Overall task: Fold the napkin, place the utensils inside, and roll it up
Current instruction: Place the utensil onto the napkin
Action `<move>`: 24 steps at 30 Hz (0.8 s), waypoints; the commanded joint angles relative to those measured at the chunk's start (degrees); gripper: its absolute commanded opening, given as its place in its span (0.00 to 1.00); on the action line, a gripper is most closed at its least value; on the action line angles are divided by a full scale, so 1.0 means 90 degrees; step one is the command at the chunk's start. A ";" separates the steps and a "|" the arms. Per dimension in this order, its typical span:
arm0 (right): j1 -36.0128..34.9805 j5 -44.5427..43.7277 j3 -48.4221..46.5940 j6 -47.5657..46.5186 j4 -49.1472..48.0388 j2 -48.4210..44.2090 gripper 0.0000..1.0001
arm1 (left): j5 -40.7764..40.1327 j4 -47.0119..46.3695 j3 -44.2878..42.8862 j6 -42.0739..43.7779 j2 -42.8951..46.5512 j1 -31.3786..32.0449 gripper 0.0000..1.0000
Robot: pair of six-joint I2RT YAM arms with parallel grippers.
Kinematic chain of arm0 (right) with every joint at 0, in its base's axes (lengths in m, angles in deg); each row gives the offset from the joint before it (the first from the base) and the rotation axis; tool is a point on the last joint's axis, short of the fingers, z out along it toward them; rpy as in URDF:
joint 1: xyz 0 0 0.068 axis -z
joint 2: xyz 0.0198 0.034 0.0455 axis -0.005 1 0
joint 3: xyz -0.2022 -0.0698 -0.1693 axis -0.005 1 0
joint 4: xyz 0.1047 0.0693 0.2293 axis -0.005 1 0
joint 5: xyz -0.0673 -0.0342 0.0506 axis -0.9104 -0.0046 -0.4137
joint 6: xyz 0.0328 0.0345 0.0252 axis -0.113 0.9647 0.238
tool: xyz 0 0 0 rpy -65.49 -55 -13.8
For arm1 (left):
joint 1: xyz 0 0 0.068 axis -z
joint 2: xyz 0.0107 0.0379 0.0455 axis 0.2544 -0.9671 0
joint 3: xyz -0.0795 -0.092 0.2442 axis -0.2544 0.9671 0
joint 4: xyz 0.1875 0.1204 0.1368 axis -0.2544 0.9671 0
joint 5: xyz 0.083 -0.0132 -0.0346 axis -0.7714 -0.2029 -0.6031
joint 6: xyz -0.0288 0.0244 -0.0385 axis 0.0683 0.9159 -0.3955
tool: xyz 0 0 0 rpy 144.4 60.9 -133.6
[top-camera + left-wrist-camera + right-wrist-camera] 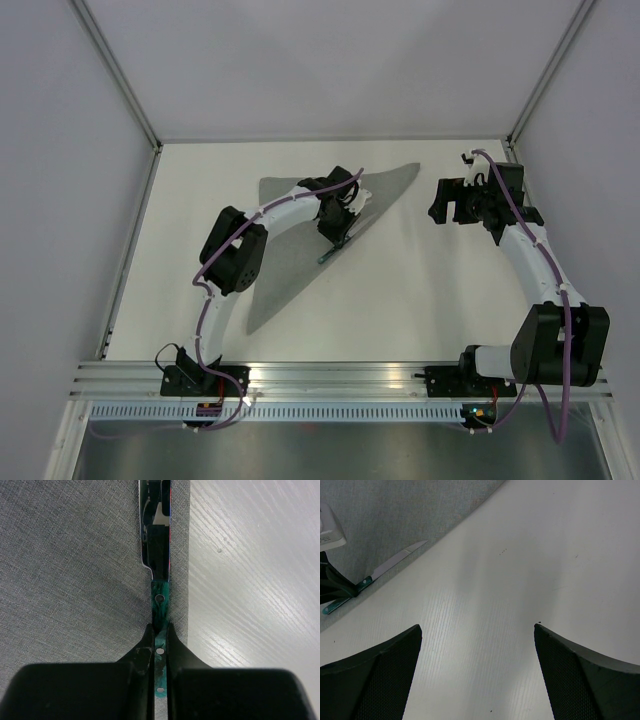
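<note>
Near part of table (400,310) lying bare up to napkin (285,280)'s long diagonal edge, w/ open room on the right. L gripper (335,238) clamping knife (160,607) by its green handle, blade running just inside that edge, prob. touching cloth. R gripper (477,630) hovering far right over bare table, jaws wide apart, holding nothing.

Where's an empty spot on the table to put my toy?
The big bare table patch between the napkin and the right arm. It's crowded along the napkin's slanted edge, where the left fingers pinch the knife.
</note>
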 commanded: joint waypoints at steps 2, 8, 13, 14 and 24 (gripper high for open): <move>-0.0018 -0.0151 0.0015 -0.0064 -0.0176 -0.0103 0.98 | 0.0059 -0.0145 0.0127 -0.0284 0.0192 0.0043 0.02; -0.0018 -0.0161 0.0035 -0.0063 -0.0166 -0.0142 0.98 | 0.0010 -0.0311 0.0351 -0.0421 0.0368 0.0053 0.02; -0.0018 -0.0161 0.0035 -0.0063 -0.0166 -0.0112 0.98 | 0.0000 -0.0379 0.0507 -0.0421 0.0495 0.0043 0.02; -0.0028 -0.0161 0.0035 -0.0073 -0.0176 -0.0103 0.98 | 0.0010 -0.0409 0.0518 -0.0421 0.0505 0.0043 0.02; -0.0018 -0.0161 0.0035 -0.0063 -0.0166 -0.0093 0.98 | 0.0010 -0.0546 0.0713 -0.0763 0.0661 0.0034 0.02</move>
